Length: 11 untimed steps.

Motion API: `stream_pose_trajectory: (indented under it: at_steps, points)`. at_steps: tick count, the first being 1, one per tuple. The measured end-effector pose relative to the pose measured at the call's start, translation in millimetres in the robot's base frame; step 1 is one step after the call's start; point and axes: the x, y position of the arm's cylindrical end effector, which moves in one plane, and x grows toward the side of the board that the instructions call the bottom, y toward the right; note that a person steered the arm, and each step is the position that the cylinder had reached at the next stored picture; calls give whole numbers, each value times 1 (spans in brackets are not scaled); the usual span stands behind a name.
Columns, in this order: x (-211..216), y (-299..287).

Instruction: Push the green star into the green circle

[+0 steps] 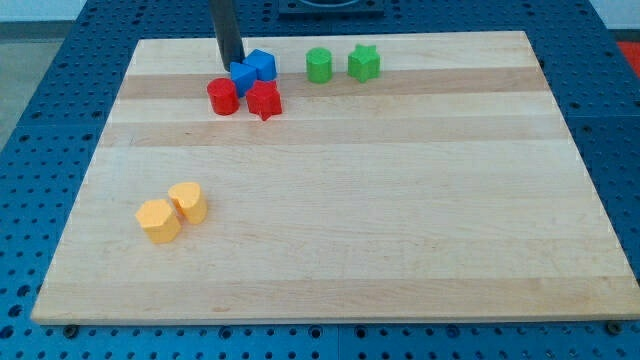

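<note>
The green star lies near the view's top, right of centre. The green circle stands just to its left, a small gap between them. My tip is at the view's top left of centre, touching the left side of a blue block, well to the left of both green blocks.
A second blue block, a red circle and a red star cluster right by my tip. Two yellow blocks lie at the lower left. The wooden board has edges all round, over a blue perforated table.
</note>
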Motion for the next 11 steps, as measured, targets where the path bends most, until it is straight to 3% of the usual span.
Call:
stream_pose_trajectory:
  at_steps: [2,3,7,11]
  points:
    - [-6,-10]
    - [-53,-4]
    - [-53,245]
    - [4,217]
